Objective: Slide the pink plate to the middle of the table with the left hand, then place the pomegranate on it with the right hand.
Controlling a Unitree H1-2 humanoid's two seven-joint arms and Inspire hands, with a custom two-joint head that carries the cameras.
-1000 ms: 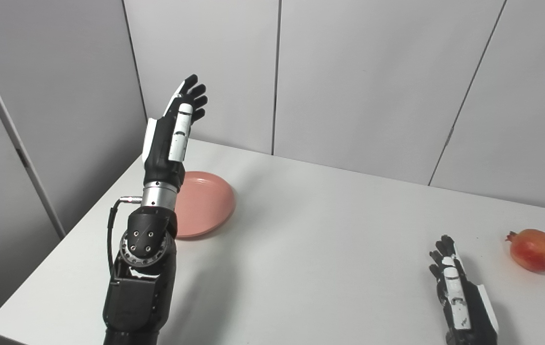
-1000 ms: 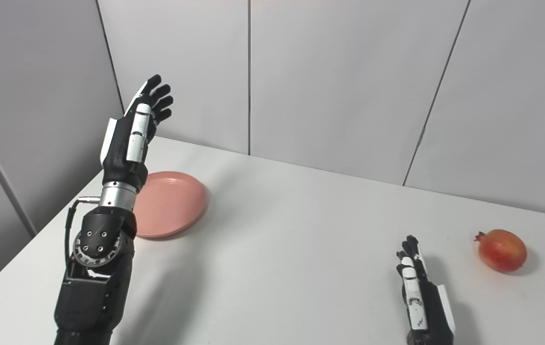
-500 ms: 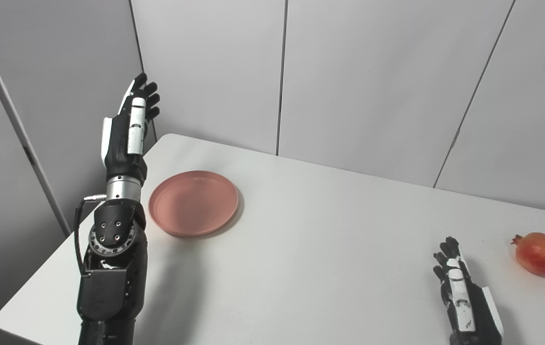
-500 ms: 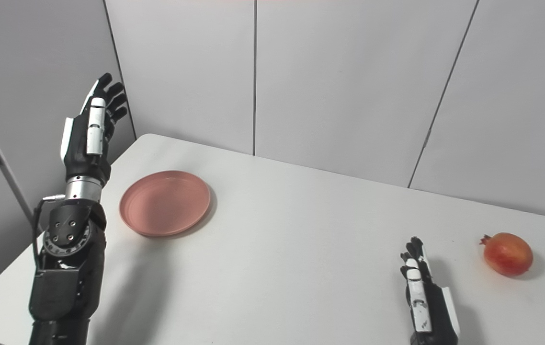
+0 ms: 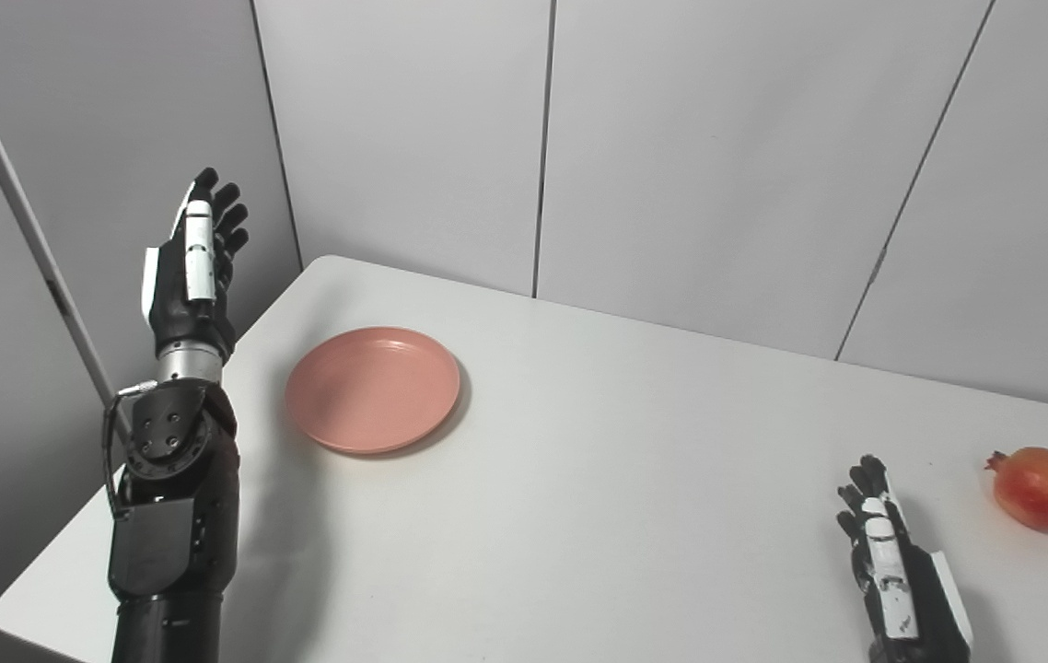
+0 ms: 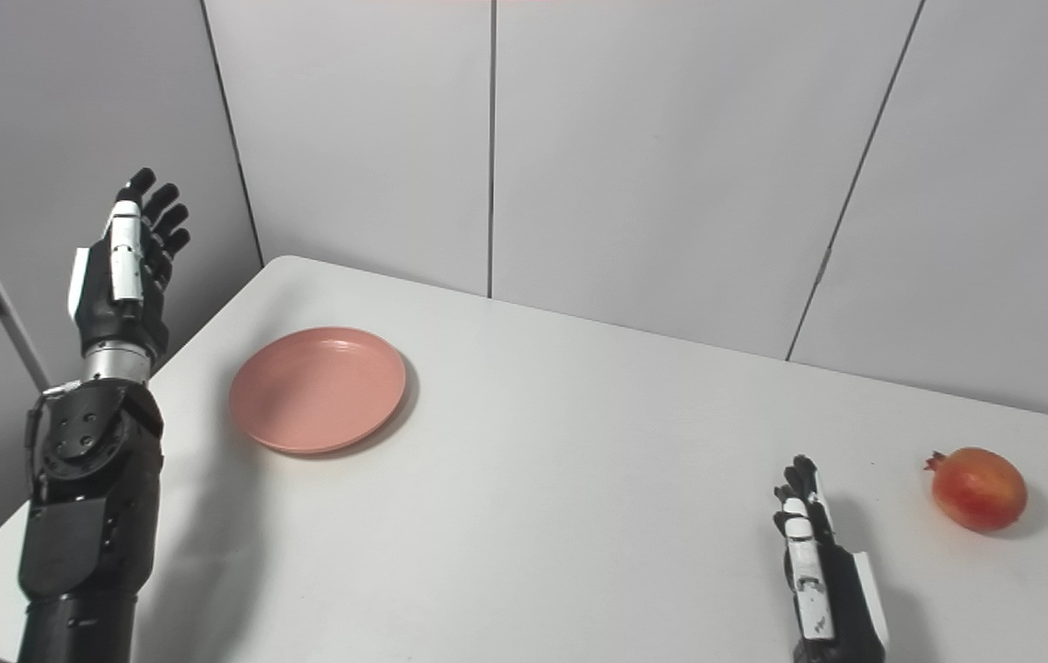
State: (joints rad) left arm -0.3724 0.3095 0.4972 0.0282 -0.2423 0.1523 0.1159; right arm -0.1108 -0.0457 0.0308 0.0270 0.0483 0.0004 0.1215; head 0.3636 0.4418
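Note:
A round pink plate [image 5: 373, 389] lies flat on the left part of the white table [image 5: 634, 479]. My left hand [image 5: 195, 269] is raised well above the table's left edge, to the left of the plate and apart from it, fingers straight and open, holding nothing. A red-orange pomegranate [image 5: 1040, 488] rests near the table's right side. Low at the bottom right my right hand [image 5: 888, 562] lies open, fingers stretched out, a short way left of the pomegranate and not touching it.
Grey wall panels [image 5: 690, 157] stand right behind the table's far edge. The table's left corner and left edge [image 5: 54, 571] lie under my left forearm [image 5: 169, 497].
My left arm has swung leftward, from in front of the plate to beyond the table's left edge, uncovering the whole plate. The view shifted slightly. Plate, pomegranate and right hand stayed put.

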